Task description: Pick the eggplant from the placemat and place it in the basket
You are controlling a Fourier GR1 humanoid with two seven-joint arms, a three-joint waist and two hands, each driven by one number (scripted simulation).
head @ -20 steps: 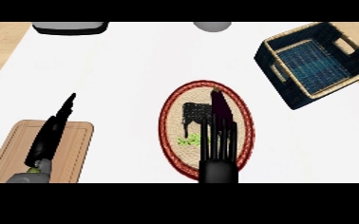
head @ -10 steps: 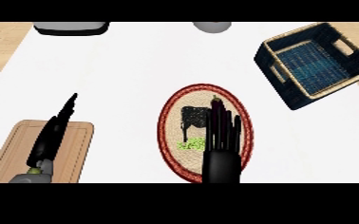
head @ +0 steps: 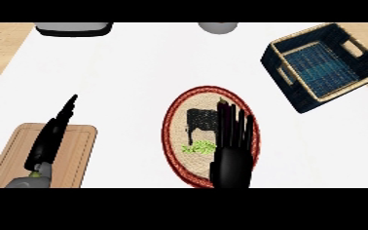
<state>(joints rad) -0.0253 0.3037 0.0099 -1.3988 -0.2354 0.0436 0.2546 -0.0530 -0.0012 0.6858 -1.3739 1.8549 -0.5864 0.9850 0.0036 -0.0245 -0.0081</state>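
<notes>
The right hand (head: 231, 158) comes in from the lower edge and lies over the right half of the oval placemat (head: 178, 139). Its palm faces down. Its fingers (head: 229, 122) are straight, close together and point away from the robot, curled round nothing.

The eggplant (head: 200, 148) is on the placemat. Only its dark top shows, just above the fingertips, and the hand hides the rest. Whether the fingers touch it cannot be told. A dark patch sits on the mat just left of the fingers, and it is part of the mat's printed picture.

The basket (head: 287, 85) stands well apart from the mat, at the upper right of the white counter (head: 129, 78). It has dark walls, a woven rim and a blue bottom, and is turned at an angle.

The left hand (head: 49, 139) shows at the lower left above a wooden cutting board (head: 75, 151). It is seen edge-on, with its fingers straight and slanting up to the right, holding nothing. Its grey forearm (head: 27, 181) enters at the bottom left corner.

Two grey objects are cut off by the far edge of the view.
</notes>
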